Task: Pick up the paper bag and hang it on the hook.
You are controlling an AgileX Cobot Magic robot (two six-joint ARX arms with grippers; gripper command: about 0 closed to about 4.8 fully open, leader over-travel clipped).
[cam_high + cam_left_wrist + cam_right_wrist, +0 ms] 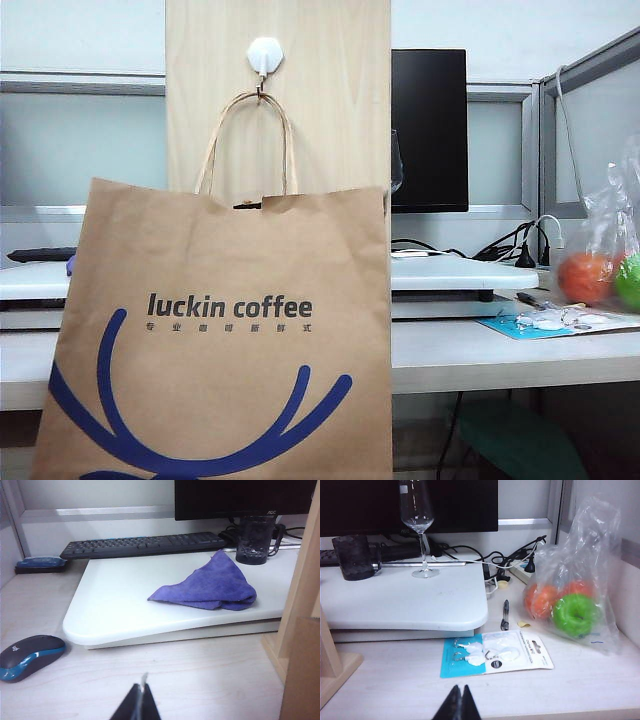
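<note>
1. Paper bag hung by one handle on the hook — task looked done.
2. Left tool and right tool clenched, empty — parked low over the desk, clear of it.

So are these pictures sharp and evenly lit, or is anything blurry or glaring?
Exterior view: soft, even light, the paper bag on the hook fills the left and middle of the frame, its print crisp. Left wrist view: the cloth is sharp, the shut left gripper dark and soft. Right wrist view: glare on the fruit bag; right gripper shut.
</note>
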